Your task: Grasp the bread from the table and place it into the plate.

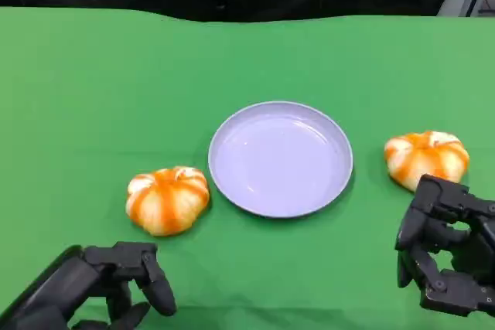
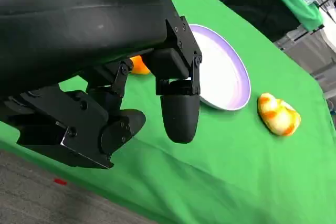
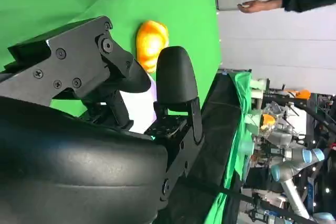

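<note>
Now the black left hand (image 1: 116,280) has its fingers (image 2: 179,114) apart w/ nothing in them, and one round orange-and-white striped bread roll (image 1: 167,199) lies on the green tablecloth (image 1: 93,98) just beyond the fingertips, not touching. Beside this roll, the round pale-lilac plastic plate (image 1: 280,158) sits w/ nothing in it. The black right hand (image 1: 447,245) also holds nothing, fingers (image 3: 176,77) nearly closed, and a second same-striped bread roll (image 1: 426,158) lies just past its fingertips, approx. touching or very near, I cannot tell which.
</note>
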